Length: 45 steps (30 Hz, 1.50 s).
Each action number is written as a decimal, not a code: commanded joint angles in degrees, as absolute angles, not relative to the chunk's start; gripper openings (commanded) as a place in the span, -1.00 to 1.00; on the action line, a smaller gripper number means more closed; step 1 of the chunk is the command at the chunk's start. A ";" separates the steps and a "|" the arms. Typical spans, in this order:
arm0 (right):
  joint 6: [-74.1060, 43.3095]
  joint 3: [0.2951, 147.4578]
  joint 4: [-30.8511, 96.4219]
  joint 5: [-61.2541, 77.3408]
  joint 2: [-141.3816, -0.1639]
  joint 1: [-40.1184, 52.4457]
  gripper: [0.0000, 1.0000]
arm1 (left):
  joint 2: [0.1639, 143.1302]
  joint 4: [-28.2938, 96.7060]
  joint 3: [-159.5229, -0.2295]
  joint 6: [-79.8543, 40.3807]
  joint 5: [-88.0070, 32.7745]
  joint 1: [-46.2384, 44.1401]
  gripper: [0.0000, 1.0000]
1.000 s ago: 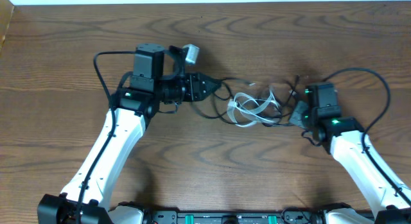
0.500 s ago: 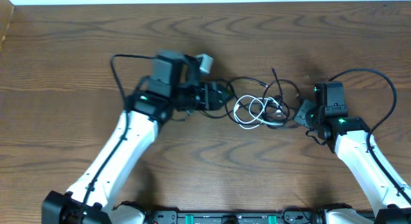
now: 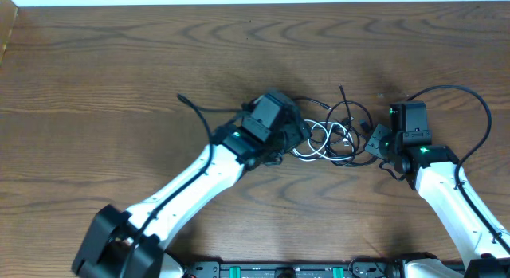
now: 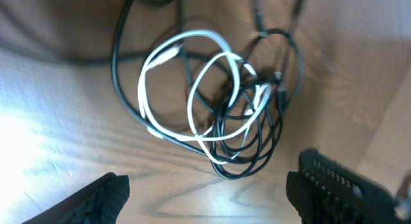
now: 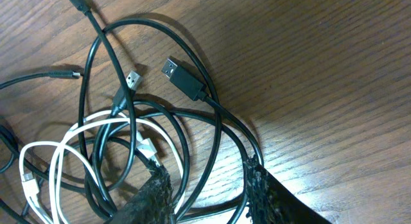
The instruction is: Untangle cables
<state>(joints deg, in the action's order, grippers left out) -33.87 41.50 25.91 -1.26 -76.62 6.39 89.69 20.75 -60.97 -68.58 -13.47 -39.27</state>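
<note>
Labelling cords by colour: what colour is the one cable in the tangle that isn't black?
That cable is white; the left wrist view shows it best.

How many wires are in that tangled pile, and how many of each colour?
Black cables: 2
White cable: 1
Total: 3
</note>
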 commanded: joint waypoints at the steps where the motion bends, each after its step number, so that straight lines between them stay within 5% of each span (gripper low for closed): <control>1: -33.61 41.30 25.98 -1.52 -76.84 6.15 -0.24 | 94.08 19.44 -61.28 -90.41 -11.97 -41.60 0.70; 9: -33.63 41.30 25.98 -1.52 -76.84 6.15 -0.20 | 101.91 6.24 -61.28 -100.84 -16.03 -42.37 0.57; 30: -33.63 41.30 26.17 -1.50 -76.84 6.15 -0.17 | 108.42 3.75 -61.28 -113.93 -16.80 -46.11 0.25; 33: -33.61 41.30 26.20 -1.50 -76.84 6.15 -0.17 | 108.68 3.70 -61.28 -113.93 -15.79 -46.11 0.08; 38: -33.63 41.30 26.20 -1.48 -76.84 6.15 -0.16 | 108.71 3.75 -61.28 -113.93 -13.47 -46.11 0.27; 45: -33.63 41.30 26.20 -1.30 -76.84 6.15 -0.16 | 108.73 3.51 -61.28 -116.29 -12.75 -46.11 0.22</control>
<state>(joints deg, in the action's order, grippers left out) -33.87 41.50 26.00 -1.23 -76.62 6.39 108.01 3.53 -60.99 -115.42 -14.11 -46.09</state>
